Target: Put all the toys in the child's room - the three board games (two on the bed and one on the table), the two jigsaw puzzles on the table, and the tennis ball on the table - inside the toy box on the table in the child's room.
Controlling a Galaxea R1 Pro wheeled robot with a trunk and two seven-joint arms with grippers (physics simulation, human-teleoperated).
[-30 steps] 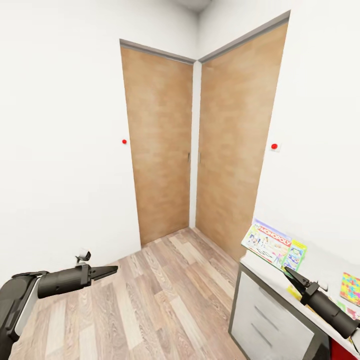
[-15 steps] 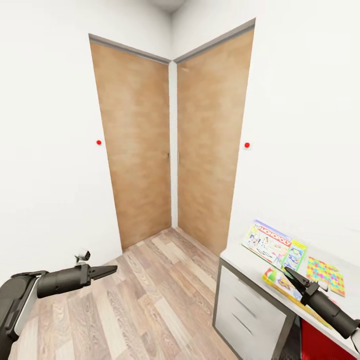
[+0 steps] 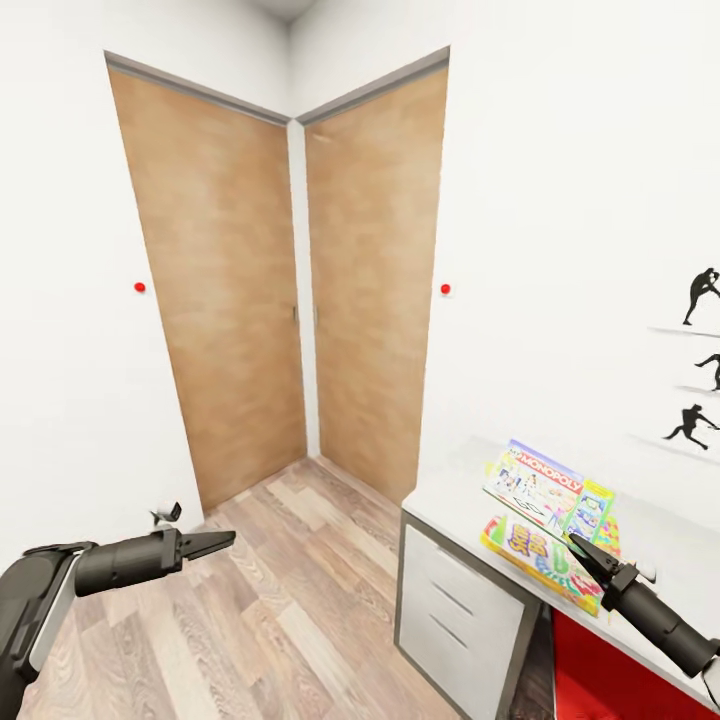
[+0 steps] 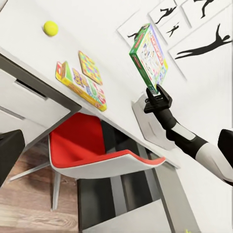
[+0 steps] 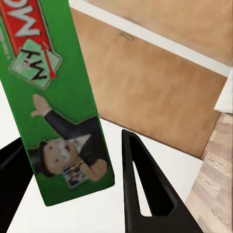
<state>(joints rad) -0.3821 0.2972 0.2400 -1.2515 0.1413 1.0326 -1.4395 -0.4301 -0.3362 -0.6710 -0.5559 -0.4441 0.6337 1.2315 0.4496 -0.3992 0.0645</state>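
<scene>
Above table: right gripper clamps MONOPOLY box; left gripper fingers wide apart.

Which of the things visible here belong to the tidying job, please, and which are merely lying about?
Job:
Monopoly box, held by right end effector
Skip-Bo box
jigsaw puzzle
tennis ball
table

Lying about:
red chair
doors
wall silhouettes
left end effector, empty
</scene>
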